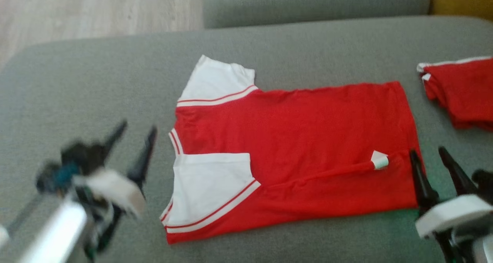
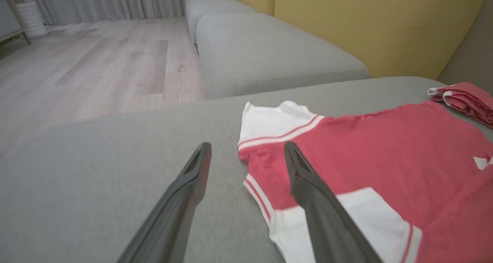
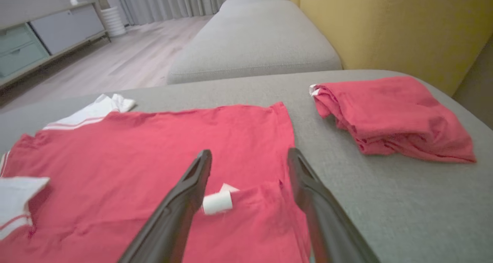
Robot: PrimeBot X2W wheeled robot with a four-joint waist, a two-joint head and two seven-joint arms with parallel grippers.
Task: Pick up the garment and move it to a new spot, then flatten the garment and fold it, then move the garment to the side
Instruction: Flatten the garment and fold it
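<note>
The garment (image 1: 300,139) is a red T-shirt with white sleeves, lying flat on the grey cushion (image 1: 96,82) with its near side folded over toward the middle; a white label (image 1: 379,161) shows on the fold. It also appears as the garment (image 2: 385,147) and the garment (image 3: 173,147). My left gripper (image 1: 133,134) hovers open just left of the collar end, empty and blurred. At the hem corner my right gripper (image 1: 427,159) stands open and empty. Each wrist view shows its own fingers, the left gripper (image 2: 247,151) and the right gripper (image 3: 249,157), spread apart.
A second red garment (image 1: 460,93) lies bunched at the cushion's right edge, seen as a folded pile (image 3: 393,116). Another grey cushion (image 2: 269,51) and a yellow backrest (image 2: 366,24) lie beyond. Wooden floor (image 1: 77,12) is to the far left.
</note>
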